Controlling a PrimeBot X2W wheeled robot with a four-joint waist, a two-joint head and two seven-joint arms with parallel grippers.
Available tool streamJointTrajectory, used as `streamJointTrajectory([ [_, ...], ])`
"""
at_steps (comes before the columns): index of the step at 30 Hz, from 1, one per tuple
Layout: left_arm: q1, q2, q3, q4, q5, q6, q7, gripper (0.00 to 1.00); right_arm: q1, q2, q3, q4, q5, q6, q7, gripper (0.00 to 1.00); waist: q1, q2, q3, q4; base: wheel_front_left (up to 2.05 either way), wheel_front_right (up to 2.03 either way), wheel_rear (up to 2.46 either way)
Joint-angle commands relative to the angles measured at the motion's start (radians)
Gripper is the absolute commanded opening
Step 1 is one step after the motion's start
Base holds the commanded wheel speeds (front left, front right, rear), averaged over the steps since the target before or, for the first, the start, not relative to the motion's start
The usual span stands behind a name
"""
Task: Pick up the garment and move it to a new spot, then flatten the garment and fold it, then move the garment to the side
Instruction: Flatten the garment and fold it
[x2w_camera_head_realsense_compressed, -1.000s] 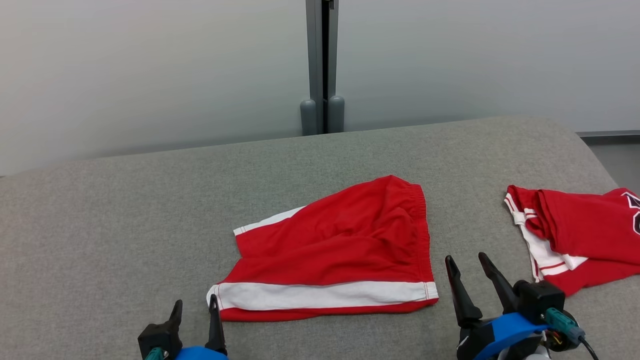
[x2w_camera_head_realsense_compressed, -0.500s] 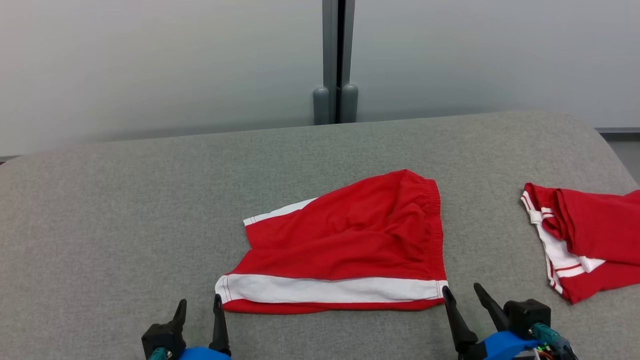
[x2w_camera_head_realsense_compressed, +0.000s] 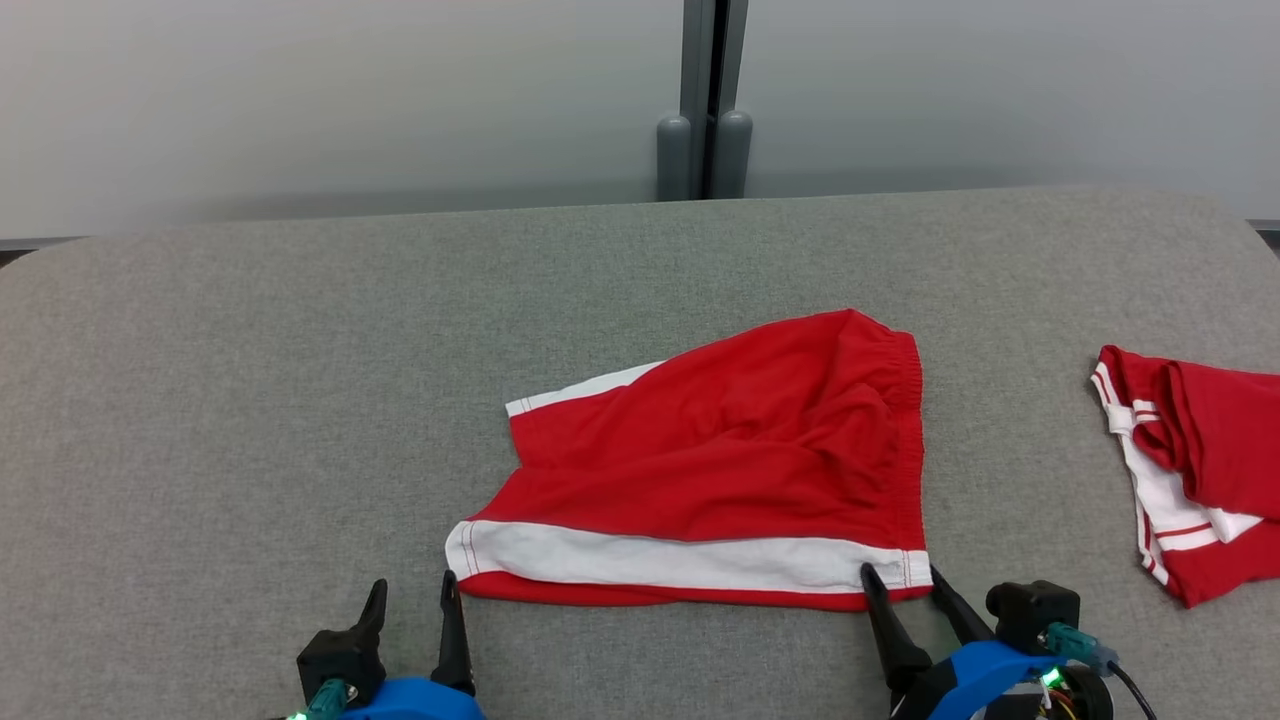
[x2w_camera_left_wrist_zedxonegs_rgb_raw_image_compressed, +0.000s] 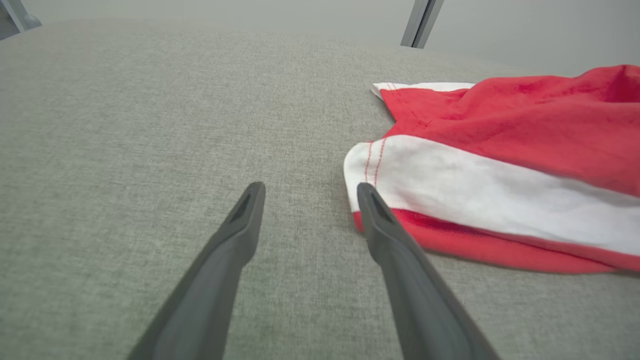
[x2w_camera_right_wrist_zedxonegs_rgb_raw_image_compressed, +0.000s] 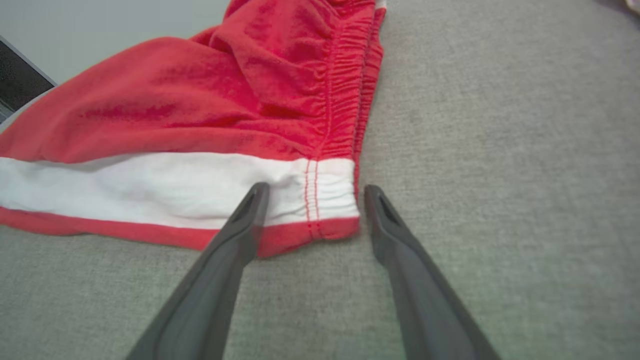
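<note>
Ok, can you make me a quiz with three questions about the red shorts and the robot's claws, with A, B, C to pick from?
1. Where is the right claw?
A. At the shorts' near right corner
B. Up by the wall
C. At the far left

2. What colour is the stripe along the shorts' near edge?
A. Blue
B. White
C. Green

3. How is the left claw?
A. Shut on the shorts
B. Shut on a sock
C. Open, holding nothing

Answers:
1 A: in the right wrist view its fingers sit either side of that corner.
2 B: a white band runs between red cloth.
3 C: its fingers stand apart over the bare grey surface, beside the shorts.
</note>
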Motion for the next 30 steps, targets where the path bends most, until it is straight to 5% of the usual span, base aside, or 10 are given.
streamJointTrajectory([
  [1, -0.014, -0.001, 0.002, -0.005, 0.000, 0.005, -0.002, 1.00, -0.011, -0.003, 0.015, -0.003, 0.013, 0.000, -0.003, 1.00, -0.0001, -0.0001, 0.004, 0.000, 0.00, 0.00, 0.00],
  [21, -0.022, -0.001, -0.015, -0.006, -0.019, 0.011, -0.002, 1.00, 0.021, -0.003, 0.074, -0.086, 0.076, 0.000, -0.003, 1.00, -0.0001, -0.0001, 0.008, -0.025, 0.00, 0.00, 0.00],
  [23, -0.022, -0.001, -0.016, -0.004, -0.018, 0.011, -0.002, 1.00, 0.022, -0.003, 0.072, -0.082, 0.100, 0.000, -0.003, 0.91, -0.0001, -0.0001, 0.008, -0.025, 0.00, 0.00, 0.00],
  [25, -0.021, -0.001, -0.016, -0.002, -0.016, 0.009, -0.002, 1.00, 0.018, -0.003, 0.078, -0.087, 0.117, 0.000, -0.003, 0.49, -0.0001, -0.0001, 0.009, -0.024, 0.00, 0.00, 0.00],
  [30, -0.023, -0.001, -0.015, 0.001, -0.016, 0.009, -0.002, 1.00, 0.010, -0.003, 0.074, -0.093, 0.137, 0.000, -0.003, 0.44, -0.0001, -0.0001, 0.012, -0.023, 0.00, 0.00, 0.00],
])
